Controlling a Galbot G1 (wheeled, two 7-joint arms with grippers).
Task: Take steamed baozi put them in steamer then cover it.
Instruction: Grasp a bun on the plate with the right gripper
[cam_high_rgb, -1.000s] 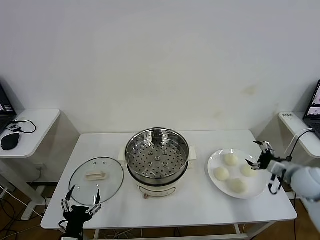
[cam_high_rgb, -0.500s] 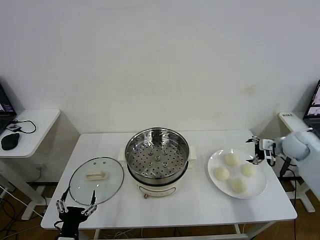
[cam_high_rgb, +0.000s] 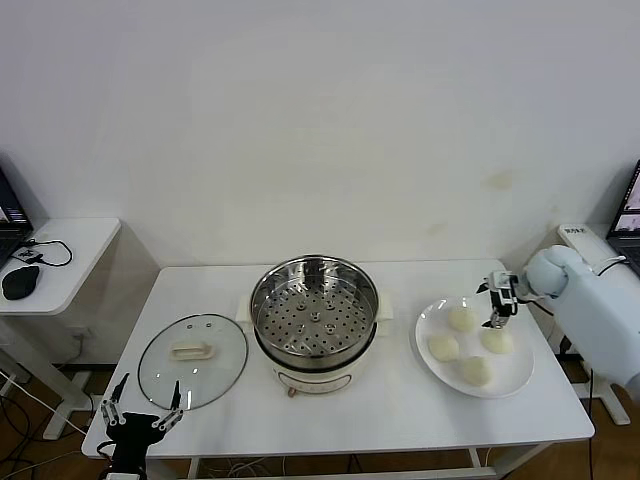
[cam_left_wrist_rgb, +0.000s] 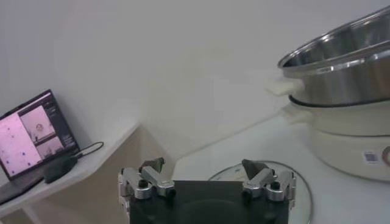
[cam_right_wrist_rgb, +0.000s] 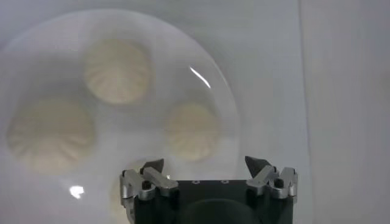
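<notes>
Several pale steamed baozi (cam_high_rgb: 461, 319) lie on a white plate (cam_high_rgb: 428, 325) right of the steamer (cam_high_rgb: 315, 310). The steamer is a shiny pot with a perforated tray, on a cream base. My right gripper (cam_high_rgb: 497, 300) hovers open over the plate's far right part, above the buns and holding nothing. In the right wrist view it (cam_right_wrist_rgb: 204, 163) hangs over the baozi (cam_right_wrist_rgb: 192, 131), with three more (cam_right_wrist_rgb: 117, 71) beyond. The glass cover (cam_high_rgb: 192, 348) lies flat on the table left of the steamer. My left gripper (cam_high_rgb: 140, 418) is open and empty, well above the table's front left edge.
A side table (cam_high_rgb: 70, 270) at the left carries a mouse (cam_high_rgb: 20, 283) and a cable. Another side table (cam_high_rgb: 590, 245) stands at the right with a laptop (cam_high_rgb: 630, 215). The left wrist view shows the steamer (cam_left_wrist_rgb: 341, 61), the cover's rim (cam_left_wrist_rgb: 303, 201) and a laptop (cam_left_wrist_rgb: 30, 137).
My right gripper has moved left from the plate's right edge to above the buns and sunk lower. My left gripper has moved slightly left at the table's front.
</notes>
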